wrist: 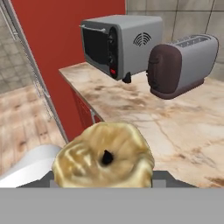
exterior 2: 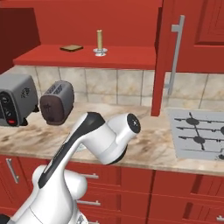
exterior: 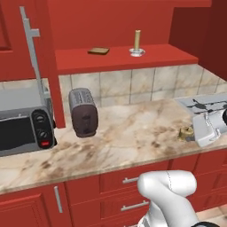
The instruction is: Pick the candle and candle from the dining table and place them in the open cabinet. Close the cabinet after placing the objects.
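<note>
Altogether two candles could be counted. One slim stick candle (exterior: 137,40) stood upright on a clear round dish (exterior: 137,52) on the red shelf of the open cabinet (exterior: 124,57), high above and to the left of the gripper (exterior: 191,133), with one flat brown slab (exterior: 98,51) just left of it on the same shelf. The other, a squat brass-gold candle (wrist: 104,155), sat right at the gripper, its dark wick hole facing the hand camera; from the left base camera it showed as a small gold lump (exterior: 186,132) at the tip of the white hand, low over the stone. The jaws stood partly apart and closed on that candle. Going left to right along the counter (exterior: 124,137), one grey toaster oven (exterior: 24,126) with two dark knobs and a red button lay far left of the gripper, one dark-fronted two-slot toaster (exterior: 83,111) stood nearer, and one grey stovetop (exterior 2: 197,135) lay behind and past the hand. No readable writing showed; the oven's side carried only a curved-lines symbol (wrist: 142,39). One open cabinet door (exterior: 46,62) with a long grey bar handle (exterior: 33,53) hung left of the shelf, another (exterior 2: 164,52) right. The counter was beige-brown marbled stone with a pale tiled backsplash (exterior: 133,84), red drawers (exterior: 128,181) below.
</note>
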